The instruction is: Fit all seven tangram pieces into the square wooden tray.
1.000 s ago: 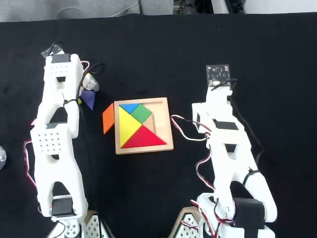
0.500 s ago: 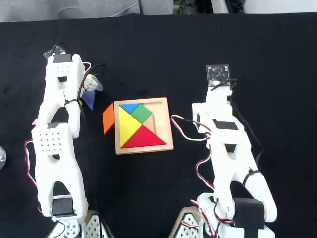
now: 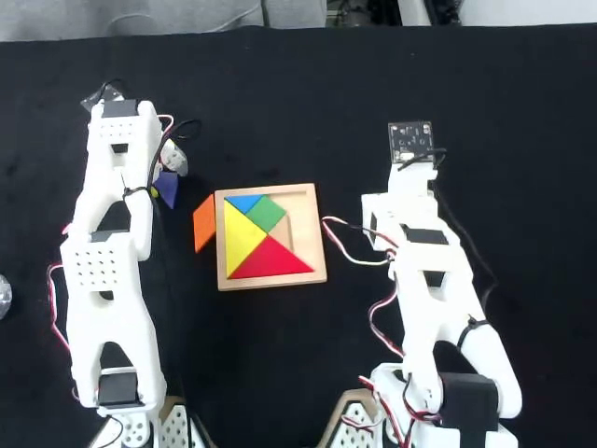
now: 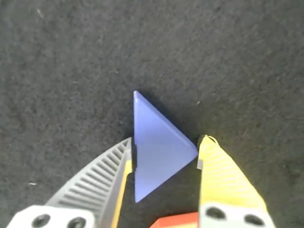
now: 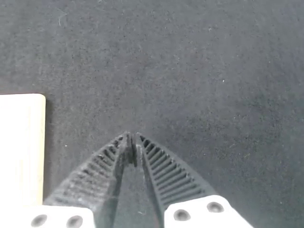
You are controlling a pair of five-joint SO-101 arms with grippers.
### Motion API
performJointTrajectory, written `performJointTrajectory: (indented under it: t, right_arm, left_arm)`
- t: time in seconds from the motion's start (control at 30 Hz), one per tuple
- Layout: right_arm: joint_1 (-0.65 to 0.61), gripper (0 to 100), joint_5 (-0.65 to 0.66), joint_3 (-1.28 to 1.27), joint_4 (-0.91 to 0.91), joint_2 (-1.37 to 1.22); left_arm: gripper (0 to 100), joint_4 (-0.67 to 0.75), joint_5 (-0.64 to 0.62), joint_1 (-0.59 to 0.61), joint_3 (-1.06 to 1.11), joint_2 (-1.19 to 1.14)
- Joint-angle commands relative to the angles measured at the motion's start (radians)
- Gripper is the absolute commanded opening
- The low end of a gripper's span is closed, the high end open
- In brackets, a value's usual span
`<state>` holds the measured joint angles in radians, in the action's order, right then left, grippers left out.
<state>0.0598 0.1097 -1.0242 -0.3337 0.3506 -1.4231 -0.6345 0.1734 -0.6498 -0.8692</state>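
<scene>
Black cloth (image 3: 466, 93) covers the table, and at the centre of the high view sits the square wooden tray (image 3: 320, 233), holding a blue piece (image 3: 243, 203), a green piece (image 3: 267, 213), a yellow piece (image 3: 241, 238) and a red piece (image 3: 270, 259), with an orange piece (image 3: 203, 224) lying against its left rim. Up and to the left of the tray, the left gripper (image 4: 167, 140) straddles a violet triangle (image 4: 156, 147) flat on the cloth, one finger at each side, and both seem to touch it. Right of the tray, the right gripper (image 5: 131, 140) hangs over bare cloth with its fingertips pressed together.
</scene>
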Motion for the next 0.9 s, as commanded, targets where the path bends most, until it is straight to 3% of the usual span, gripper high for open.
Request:
performJointTrajectory:
  t: [0.0,0.1,0.33,0.5,0.73,0.87]
  right_arm:
    - [-0.014,1.1,0.009,0.004,0.020,-0.002]
    - [-0.014,1.1,0.009,0.004,0.020,-0.002]
    - [-0.011,1.1,0.009,0.004,0.021,-0.002]
    - [-0.009,1.1,0.009,0.005,0.021,-0.002]
    - [-0.006,1.1,0.009,0.002,0.020,0.004]
    - [0.028,1.1,0.002,0.007,0.018,0.005]
  left_arm:
    - [19,-0.021,0.002,-0.008,-0.028,0.005]
    - [19,-0.055,0.002,-0.018,-0.041,0.021]
    - [19,-0.338,-0.005,-0.030,-0.280,0.137]
    - [19,-0.341,-0.011,-0.177,-0.179,0.313]
    - [19,-0.334,-0.255,-0.387,0.091,0.608]
    - [19,-0.288,-0.384,-0.479,0.174,0.637]
